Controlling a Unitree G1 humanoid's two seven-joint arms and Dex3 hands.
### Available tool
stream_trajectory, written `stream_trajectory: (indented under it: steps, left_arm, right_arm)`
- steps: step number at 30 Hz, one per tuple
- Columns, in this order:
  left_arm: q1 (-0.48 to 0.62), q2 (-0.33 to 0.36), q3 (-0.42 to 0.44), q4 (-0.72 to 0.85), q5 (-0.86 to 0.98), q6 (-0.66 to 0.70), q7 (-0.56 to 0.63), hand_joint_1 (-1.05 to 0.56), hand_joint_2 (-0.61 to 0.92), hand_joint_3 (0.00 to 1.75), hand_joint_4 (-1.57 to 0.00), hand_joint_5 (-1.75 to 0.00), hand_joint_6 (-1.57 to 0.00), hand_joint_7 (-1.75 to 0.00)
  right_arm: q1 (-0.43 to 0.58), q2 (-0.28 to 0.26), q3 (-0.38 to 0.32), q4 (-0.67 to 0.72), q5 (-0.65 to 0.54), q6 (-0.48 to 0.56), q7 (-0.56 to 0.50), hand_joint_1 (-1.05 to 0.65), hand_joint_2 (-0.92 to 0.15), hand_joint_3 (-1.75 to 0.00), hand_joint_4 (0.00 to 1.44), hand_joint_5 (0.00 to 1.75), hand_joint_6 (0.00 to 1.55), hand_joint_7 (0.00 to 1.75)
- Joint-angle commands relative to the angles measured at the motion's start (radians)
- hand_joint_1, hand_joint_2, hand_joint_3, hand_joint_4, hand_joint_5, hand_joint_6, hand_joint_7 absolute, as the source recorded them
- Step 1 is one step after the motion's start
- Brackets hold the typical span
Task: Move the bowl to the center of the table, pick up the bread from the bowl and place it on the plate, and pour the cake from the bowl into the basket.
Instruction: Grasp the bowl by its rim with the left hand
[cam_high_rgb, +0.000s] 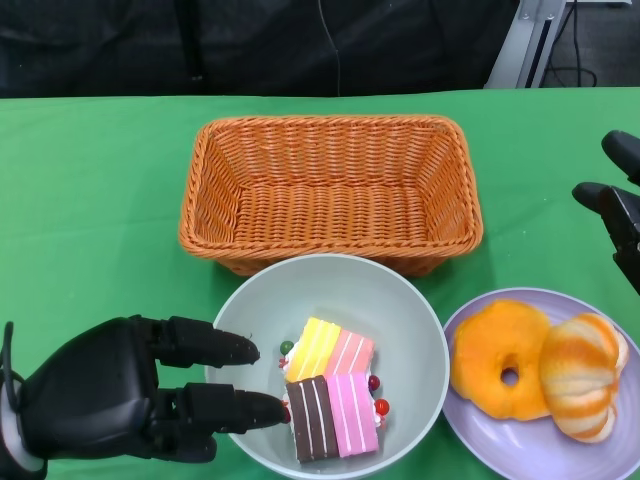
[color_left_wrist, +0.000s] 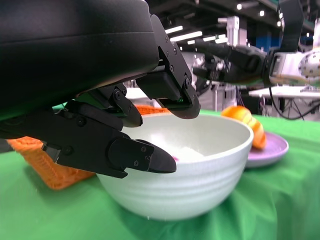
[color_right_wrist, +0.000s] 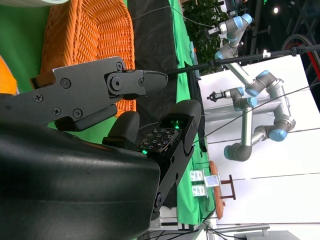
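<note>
The bowl (cam_high_rgb: 415, 330) sat on the green tabletop (cam_high_rgb: 90, 220) near its front edge, just in front of the basket (cam_high_rgb: 330, 190), their rims close or touching. Inside the bowl lay the cake (cam_high_rgb: 330, 395), striped yellow, pink and brown, with small red and green balls beside it. To the bowl's right stood the plate (cam_high_rgb: 470, 440), and on it the bread (cam_high_rgb: 580, 375) rested against a doughnut (cam_high_rgb: 500, 360).

The left hand (cam_high_rgb: 120, 400) was at the bowl's left rim, fingers (cam_high_rgb: 215, 345) apart and stretched over the rim toward the cake; the left wrist view showed one finger (color_left_wrist: 170, 87) above the rim and another (color_left_wrist: 135, 155) outside the wall, and I could not tell whether they touched the bowl. It held nothing.

The right hand (cam_high_rgb: 620, 205) hung at the right edge, well apart from the plate, fingers (color_right_wrist: 135, 82) spread and empty. The basket held nothing
</note>
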Motion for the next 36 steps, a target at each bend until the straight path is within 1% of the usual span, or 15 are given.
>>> stream_trajectory:
  steps: [1, 4, 7, 10, 13, 17, 24, 28, 32, 36]
  left_arm:
    - [0.007, 0.024, -0.006, -0.041, 0.013, 0.078, -0.070, -0.44, 0.92, 0.15, -0.80, -0.04, -0.72, -0.01]
    - [0.037, 0.023, -0.009, -0.116, -0.004, 0.145, -0.181, -0.44, 0.89, 0.07, -0.85, -0.04, -0.75, -0.01]
    - [0.049, 0.012, -0.018, -0.138, -0.014, 0.186, -0.248, -0.45, 0.91, 0.04, -0.86, -0.04, -0.76, -0.01]
    - [0.044, -0.006, -0.032, -0.131, -0.023, 0.208, -0.292, -0.44, 0.92, 0.04, -0.87, -0.03, -0.76, -0.01]
    - [0.028, -0.027, -0.050, -0.111, -0.023, 0.222, -0.310, -0.45, 0.92, 0.08, -0.87, -0.03, -0.75, 0.00]
    - [0.001, -0.053, -0.081, -0.072, 0.003, 0.243, -0.295, -0.47, 0.92, 0.12, -0.88, -0.03, -0.77, -0.01]
    - [-0.029, -0.068, -0.125, -0.036, 0.013, 0.270, -0.288, -0.50, 0.92, 0.17, -0.88, -0.02, -0.75, -0.01]
    - [-0.033, -0.092, -0.150, -0.001, 0.028, 0.297, -0.211, -0.50, 0.92, 0.11, -0.91, -0.04, -0.79, -0.02]
    - [-0.038, -0.110, -0.177, 0.036, 0.041, 0.323, -0.142, -0.46, 0.92, 0.10, -0.97, -0.07, -0.90, -0.07]
    - [-0.052, -0.113, -0.203, 0.054, 0.044, 0.321, -0.112, -0.43, 0.90, 0.04, -1.08, -0.14, -1.08, -0.14]
  right_arm:
    - [0.008, -0.001, -0.010, -0.026, 0.003, 0.003, -0.001, -0.20, -0.92, -0.29, 0.37, 1.22, 0.70, 0.29]
    - [0.011, -0.001, -0.009, -0.023, -0.011, -0.012, -0.004, -0.19, -0.92, -0.29, 0.37, 1.22, 0.69, 0.31]
    - [0.014, 0.001, -0.010, -0.030, -0.017, -0.006, -0.007, -0.21, -0.92, -0.29, 0.37, 1.21, 0.68, 0.32]
    - [0.018, 0.010, -0.011, -0.040, -0.018, 0.000, -0.015, -0.21, -0.92, -0.28, 0.38, 1.21, 0.68, 0.34]
    - [0.022, 0.015, -0.011, -0.046, -0.018, 0.001, -0.016, -0.20, -0.92, -0.28, 0.38, 1.21, 0.67, 0.35]
    - [0.027, 0.016, -0.010, -0.048, -0.024, -0.007, -0.012, -0.18, -0.92, -0.30, 0.38, 1.20, 0.67, 0.36]
    - [0.031, 0.017, -0.009, -0.046, -0.021, -0.010, -0.004, -0.20, -0.92, -0.29, 0.38, 1.20, 0.65, 0.41]
    - [0.032, 0.017, -0.009, -0.044, -0.020, -0.016, 0.002, -0.21, -0.92, -0.27, 0.38, 1.19, 0.64, 0.42]
    - [0.031, 0.024, -0.014, -0.043, -0.009, -0.018, 0.010, -0.20, -0.92, -0.26, 0.38, 1.20, 0.63, 0.44]
    - [0.035, 0.028, -0.016, -0.046, -0.010, -0.026, 0.011, -0.21, -0.92, -0.26, 0.39, 1.20, 0.62, 0.46]
